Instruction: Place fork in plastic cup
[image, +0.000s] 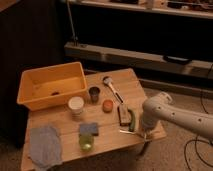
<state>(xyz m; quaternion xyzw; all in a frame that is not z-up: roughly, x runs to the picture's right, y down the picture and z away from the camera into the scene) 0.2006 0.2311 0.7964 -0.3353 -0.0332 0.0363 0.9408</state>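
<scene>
Camera view: seeing the gripper (144, 131) hanging low at the end of the white arm (170, 114), right at the near right corner of the wooden table (115, 147). Not revealing the gripper's state: wide, narrow or holding something, impossible to tell.

Finding the fork (128, 132) lying flat on the tabletop just left of the gripper as viewed, showing as a thin, pale silver sliver with a slim handle, one end reaching toward the gripper, contact unclear. Spotting a green curved object (132, 120) just behind the fork, close beside the gripper.

Noting the plastic cup (86, 142), short and translucent lime-green, standing upright well to the gripper's left near the front edge, well apart from the fork. Seeing a blue sponge (89, 129) just behind the plastic cup, and a white cup (76, 104) farther back.
</scene>
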